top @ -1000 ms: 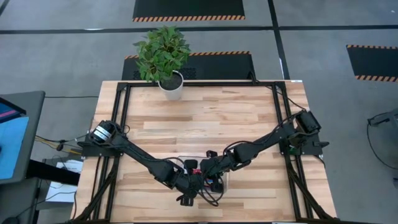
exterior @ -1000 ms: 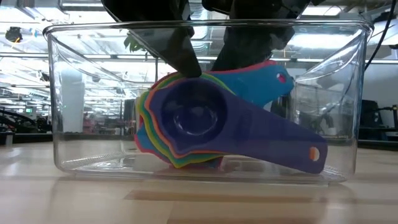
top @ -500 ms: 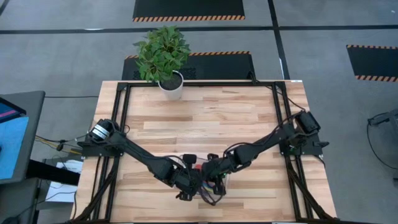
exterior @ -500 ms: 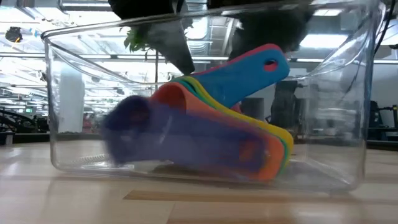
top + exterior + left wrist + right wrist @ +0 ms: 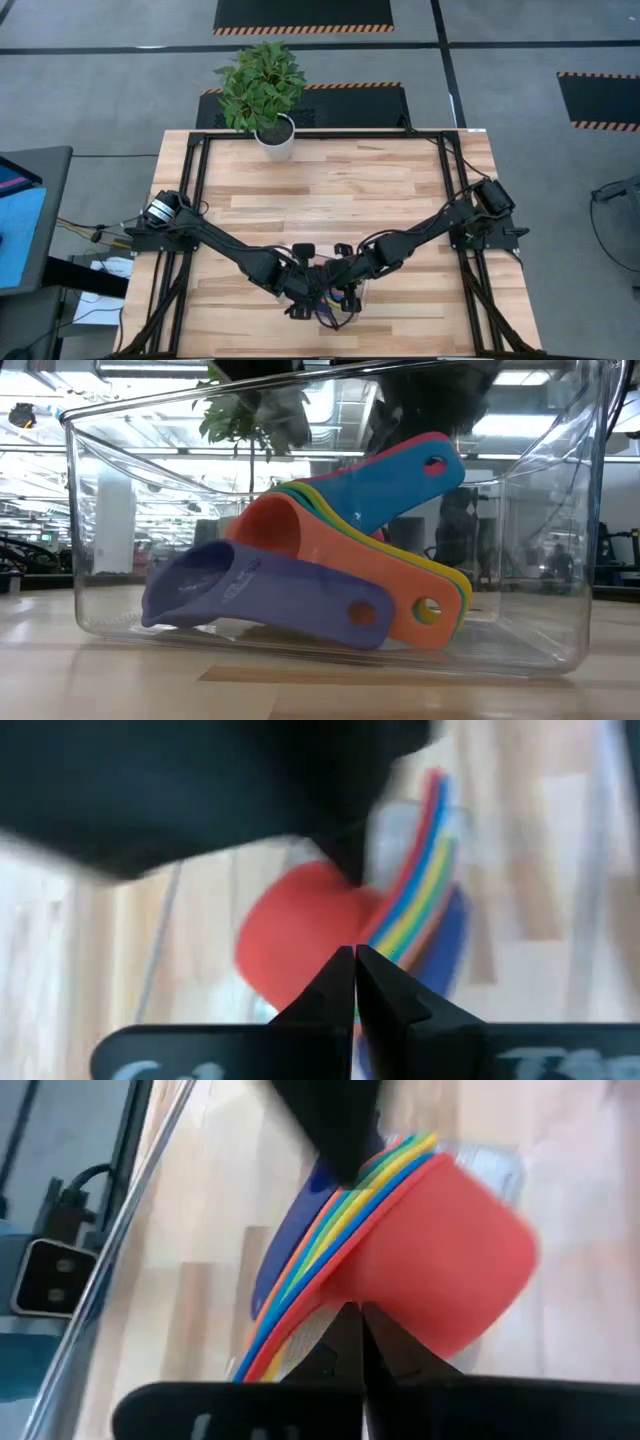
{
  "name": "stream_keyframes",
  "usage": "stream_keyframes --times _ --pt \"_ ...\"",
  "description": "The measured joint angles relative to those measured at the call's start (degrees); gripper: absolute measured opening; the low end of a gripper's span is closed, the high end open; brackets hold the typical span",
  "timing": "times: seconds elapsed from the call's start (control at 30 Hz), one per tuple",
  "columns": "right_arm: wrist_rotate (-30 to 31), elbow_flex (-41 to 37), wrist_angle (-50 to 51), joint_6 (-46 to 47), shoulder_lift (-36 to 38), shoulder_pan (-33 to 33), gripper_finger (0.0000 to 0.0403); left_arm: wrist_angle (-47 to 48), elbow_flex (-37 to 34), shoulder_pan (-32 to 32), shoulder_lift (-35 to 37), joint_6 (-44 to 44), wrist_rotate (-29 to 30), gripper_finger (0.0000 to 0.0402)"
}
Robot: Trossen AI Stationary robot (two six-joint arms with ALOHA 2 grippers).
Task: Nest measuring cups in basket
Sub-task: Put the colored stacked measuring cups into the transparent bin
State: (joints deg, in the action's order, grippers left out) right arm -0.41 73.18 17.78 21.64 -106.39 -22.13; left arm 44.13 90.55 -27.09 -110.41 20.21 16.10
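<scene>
**Inside the clear basket: cups stacked, both grippers above it**

Inside the basket [image 5: 90, 510], near the table's six-o'clock edge in the high view, the measuring cups [image 5: 330, 575] lie tipped on their sides as a fanned stack. From the low view a dark blue cup [image 5: 215, 585] lies foremost with its handle running toward four o'clock, an orange cup [image 5: 300, 535] behind it, then thin yellow and green rims, and a light blue handle [image 5: 400, 480] rising toward two o'clock with a red edge showing behind it. How many cups sit in the stack cannot be counted; only edges show.

From overhead the basket is almost wholly covered by the two arms, and only a scrap of colour shows beneath them.

The left gripper [image 5: 354, 982] hangs over the stack with its jaws pressed together and nothing between them. A red cup [image 5: 295, 940] and striped rims lie blurred beyond its tips.

The right gripper [image 5: 352, 1342] meets it from the three-o'clock side, jaws likewise closed. Its tips overlap the red cup's base, but whether they touch cannot be told.

A potted plant [image 5: 262, 85] stands at the table's twelve-o'clock edge, well apart.
</scene>
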Motion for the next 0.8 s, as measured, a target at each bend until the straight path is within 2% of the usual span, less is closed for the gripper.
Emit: stream_keyframes --times 0.13,0.27,0.47,0.63,0.8 --pt "3.6 1.3 2.2 -1.6 0.0 0.0 0.0009 0.7 0.3 -0.6 0.2 0.1 -6.0 0.0000" --pt "7.2 1.6 1.8 -1.6 0.2 0.0 0.0022 1.1 -0.6 -1.4 -0.5 0.6 -9.6 0.0000" --pt "9.6 1.6 2.9 -2.5 0.2 0.2 0.0006 1.0 -1.9 -1.6 -0.3 0.8 -7.9 0.0000" --pt "12.6 1.5 3.1 -2.6 0.2 0.2 0.0018 0.9 -1.9 -1.3 -0.3 0.6 -8.4 0.0000" --pt "14.1 2.3 3.0 -3.6 0.8 0.2 0.0007 0.2 -1.9 -1.4 -0.3 0.5 -11.8 0.0000"
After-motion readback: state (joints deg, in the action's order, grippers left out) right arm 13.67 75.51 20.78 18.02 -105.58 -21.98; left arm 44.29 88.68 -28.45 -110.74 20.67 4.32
